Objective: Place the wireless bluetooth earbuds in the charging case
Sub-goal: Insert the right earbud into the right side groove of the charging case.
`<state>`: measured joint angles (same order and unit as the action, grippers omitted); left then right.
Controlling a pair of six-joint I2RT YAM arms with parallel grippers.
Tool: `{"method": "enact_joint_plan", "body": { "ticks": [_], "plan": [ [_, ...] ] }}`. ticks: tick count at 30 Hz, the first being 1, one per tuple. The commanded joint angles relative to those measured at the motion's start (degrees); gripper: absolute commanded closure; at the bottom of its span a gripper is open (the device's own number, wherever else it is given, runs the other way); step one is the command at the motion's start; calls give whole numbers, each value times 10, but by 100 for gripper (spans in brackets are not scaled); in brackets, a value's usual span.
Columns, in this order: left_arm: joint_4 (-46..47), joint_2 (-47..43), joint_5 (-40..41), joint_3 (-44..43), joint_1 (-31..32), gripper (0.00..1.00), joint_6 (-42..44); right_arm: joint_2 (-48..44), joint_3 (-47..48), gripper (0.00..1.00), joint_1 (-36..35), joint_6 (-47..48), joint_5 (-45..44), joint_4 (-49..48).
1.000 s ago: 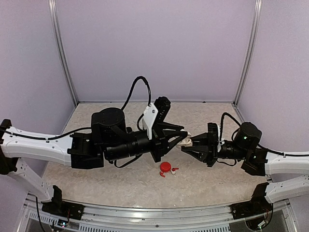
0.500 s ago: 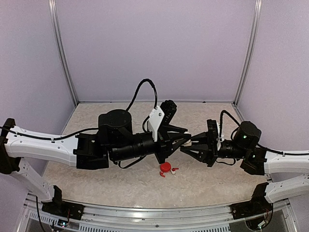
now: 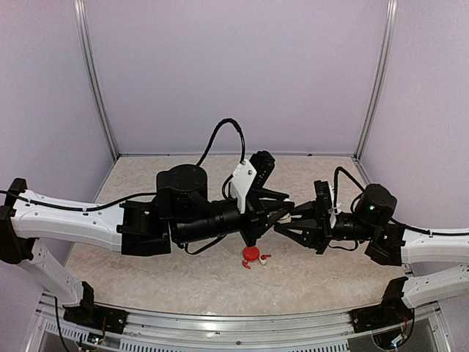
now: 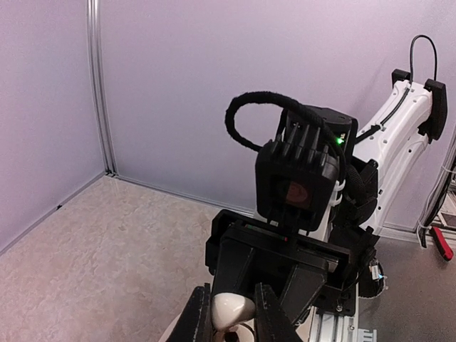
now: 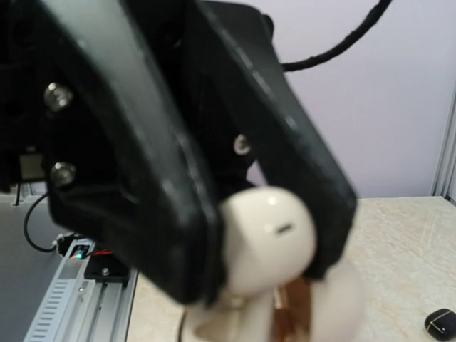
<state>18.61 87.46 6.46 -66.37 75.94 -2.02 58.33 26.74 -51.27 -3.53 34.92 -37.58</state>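
Clamping the white charging case [image 4: 234, 310] in my left gripper [image 4: 233, 319], right gripper [image 3: 284, 221] pinched closed on it too; earbuds [image 3: 262, 259] lie nearer, by the red case [image 3: 251, 254]. They are likely light and slippery, so pinch the body.

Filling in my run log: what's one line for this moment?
left gripper: shut on white case, midair | right gripper: shut on case too | red case: on table
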Motion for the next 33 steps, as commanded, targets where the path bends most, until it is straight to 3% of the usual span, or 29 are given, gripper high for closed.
{"method": "enact_joint_plan", "body": {
  "ticks": [1,27,33],
  "plan": [
    [-12,5,0,-6,-1,84,7,-19,12,100,-6,-7,7,-30],
    [-30,3,12,8,-2,85,4,-38,-3,100,-6,-11,0,-41],
    [-43,15,-22,-1,-2,82,18,-24,5,100,-6,-17,25,-41]
  ]
}}
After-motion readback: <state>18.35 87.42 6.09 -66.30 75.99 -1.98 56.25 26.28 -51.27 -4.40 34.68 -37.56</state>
